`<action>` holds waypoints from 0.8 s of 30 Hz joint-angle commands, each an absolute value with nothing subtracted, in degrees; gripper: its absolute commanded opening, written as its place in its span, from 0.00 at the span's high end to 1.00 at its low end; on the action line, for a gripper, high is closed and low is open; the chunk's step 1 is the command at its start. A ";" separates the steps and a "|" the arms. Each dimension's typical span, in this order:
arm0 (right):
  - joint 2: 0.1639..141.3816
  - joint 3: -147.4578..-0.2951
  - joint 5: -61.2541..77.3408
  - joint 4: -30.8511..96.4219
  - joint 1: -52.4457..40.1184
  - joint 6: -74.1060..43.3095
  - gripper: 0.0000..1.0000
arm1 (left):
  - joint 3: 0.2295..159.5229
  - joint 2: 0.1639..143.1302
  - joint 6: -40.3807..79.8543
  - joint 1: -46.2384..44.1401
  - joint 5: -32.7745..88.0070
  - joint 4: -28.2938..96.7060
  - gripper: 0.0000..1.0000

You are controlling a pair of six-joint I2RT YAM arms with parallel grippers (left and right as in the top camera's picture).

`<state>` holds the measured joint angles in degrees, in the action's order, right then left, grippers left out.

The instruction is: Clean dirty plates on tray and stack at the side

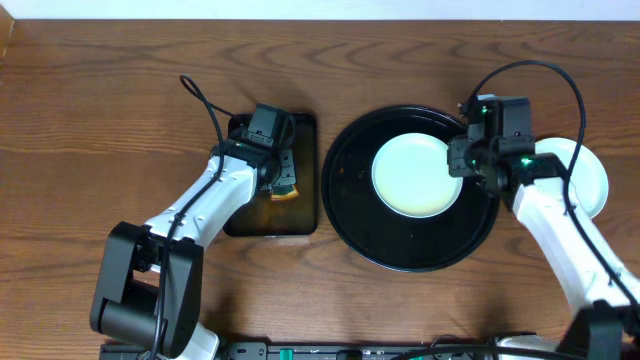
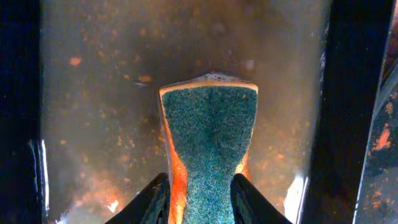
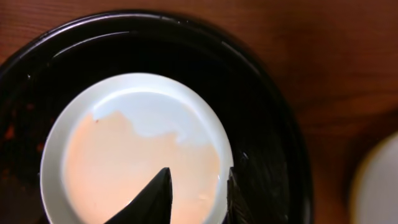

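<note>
Round black tray (image 1: pixel 350 225) beneath my right gripper (image 3: pixel 198 186), rectangular tray (image 1: pixel 305 205) of brown water below my left gripper (image 2: pixel 199 190), pale plate (image 3: pixel 137 155) lying in the round tray, its near rim below my right jaws, which stand parted, green sponge (image 2: pixel 210 137) pinched between my left jaws.

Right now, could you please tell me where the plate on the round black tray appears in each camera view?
Overhead: the plate lies right of centre, on the tray.
Left wrist: not in it; only the sponge over brownish water.
Right wrist: the plate fills the lower left, running off the bottom edge.
Shared landmark: the tray's black rim, seen in the overhead and right wrist views.
</note>
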<state>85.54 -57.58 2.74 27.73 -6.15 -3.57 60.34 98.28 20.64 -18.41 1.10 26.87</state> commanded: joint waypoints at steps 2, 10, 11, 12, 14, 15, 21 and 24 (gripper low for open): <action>91.09 -58.11 14.74 25.74 -0.01 -1.10 0.70 | 59.46 98.50 19.99 -18.17 0.43 27.66 0.62; 96.95 -58.11 16.64 24.36 3.88 0.75 0.68 | 59.46 98.48 19.99 -18.17 0.43 28.05 0.61; 97.60 -58.11 17.34 24.10 3.75 0.75 0.68 | 59.46 98.50 19.99 -18.17 0.43 28.05 0.62; 98.08 -58.11 17.72 24.01 3.64 0.78 0.67 | 59.46 98.48 19.99 -18.17 0.43 28.05 0.62; 99.46 -58.11 17.89 23.97 3.25 0.75 0.67 | 59.46 98.50 19.99 -18.17 0.43 28.05 0.61; 100.05 -58.11 17.89 23.97 3.11 0.75 0.67 | 59.46 98.50 19.99 -18.17 0.43 28.05 0.61; 104.64 -58.11 19.57 21.89 3.03 0.73 0.66 | 59.46 98.50 19.99 -18.17 0.43 28.05 0.61; 106.37 -58.11 24.10 20.08 3.01 0.71 0.69 | 59.46 98.50 19.99 -18.17 0.43 28.05 0.60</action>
